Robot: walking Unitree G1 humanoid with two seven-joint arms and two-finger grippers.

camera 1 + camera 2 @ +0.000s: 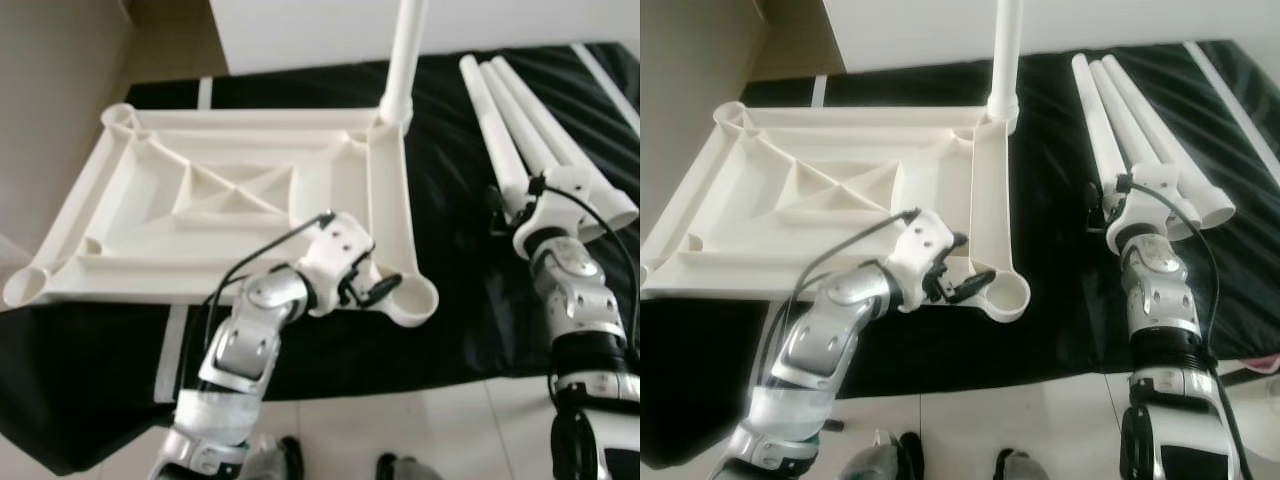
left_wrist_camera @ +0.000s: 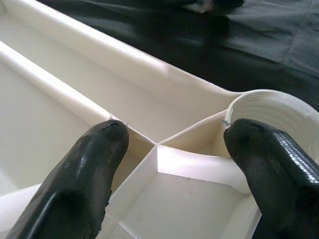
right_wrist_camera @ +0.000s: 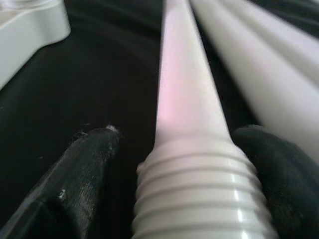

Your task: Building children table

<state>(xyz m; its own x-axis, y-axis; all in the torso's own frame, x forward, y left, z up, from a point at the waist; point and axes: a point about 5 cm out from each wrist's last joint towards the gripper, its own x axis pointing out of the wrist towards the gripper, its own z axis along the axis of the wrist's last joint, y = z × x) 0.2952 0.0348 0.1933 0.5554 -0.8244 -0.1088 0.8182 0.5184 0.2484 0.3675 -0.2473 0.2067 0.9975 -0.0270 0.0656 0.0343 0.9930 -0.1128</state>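
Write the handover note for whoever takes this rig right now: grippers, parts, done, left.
Left gripper: open, fingers astride a rib of the upturned tabletop beside its near right corner socket, steadying it.
Right gripper: open around the threaded end of one loose leg, one finger not yet touching.
Parts: tabletop lies on the black cloth; three loose legs lie side by side to its right.
Done: one leg stands in the far right socket.
Left: three legs to fit.
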